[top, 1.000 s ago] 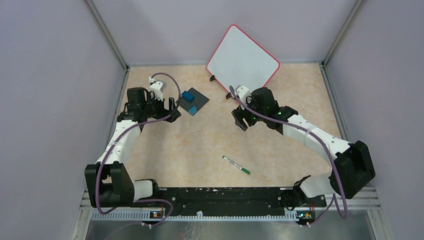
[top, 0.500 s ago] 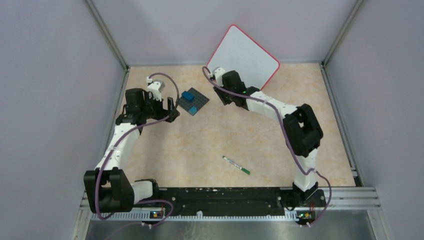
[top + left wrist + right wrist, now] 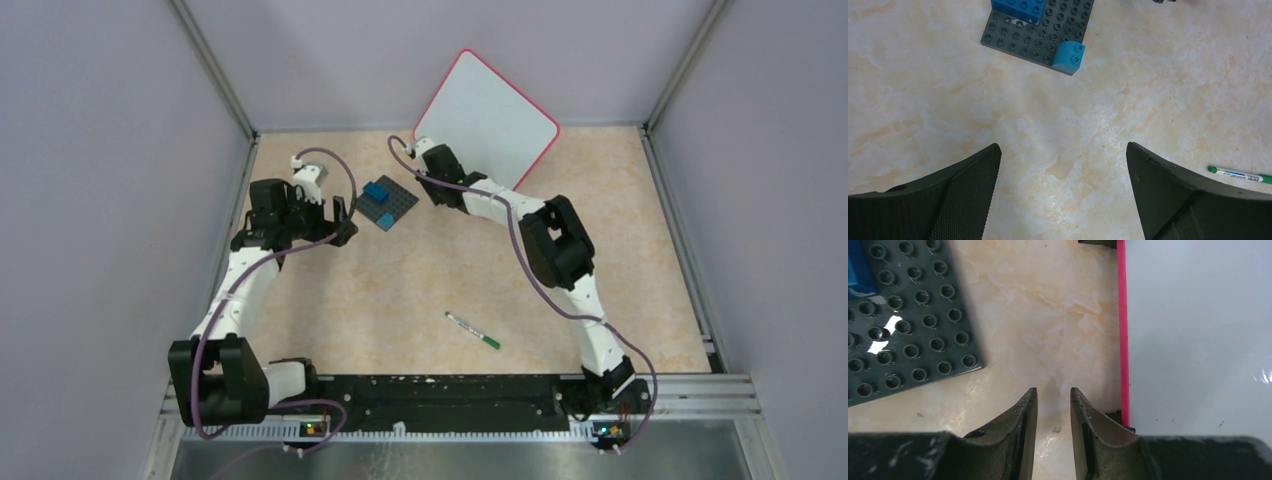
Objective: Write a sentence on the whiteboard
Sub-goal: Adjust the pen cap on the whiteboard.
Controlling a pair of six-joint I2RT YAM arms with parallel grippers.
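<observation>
Locate the board (image 3: 490, 108) at 12 to 1 o'clock on the table (image 3: 400, 280), at the far edge.

- Face: plain white, glossy in the right wrist view.
- Outline: rectangular, rounded corners, turned with one corner toward 12 o'clock in the top view.
- Rim: thin, red-pink.
- Feet (image 3: 1120, 416): small, black, set along the edge nearest the plate (image 3: 388, 203).
- Tilt of the board: cannot tell.

Find the right gripper (image 3: 1054, 389) just beside that footed edge.

- Top view: board at 1 o'clock from the gripper.
- Right wrist view: rim running straight from 12 to 6 o'clock, just beside the fingertips at 3 o'clock.
- Nearer of the two feet tucked against the right finger; contact not determinable.
- Jaws nearly pressed together, only a narrow slit between them. Bare table in the slit, nothing pinched.
- Plate at 10 o'clock from the fingertips.

Find the left gripper (image 3: 1063, 150) at 9 o'clock of the plate, well apart from the board.

- Board at 2 o'clock from it in the top view.
- Jaws spread wide, only table between them.

Pen (image 3: 472, 329): at 6 o'clock of the table's middle, well apart from both grippers and from the board.
</observation>
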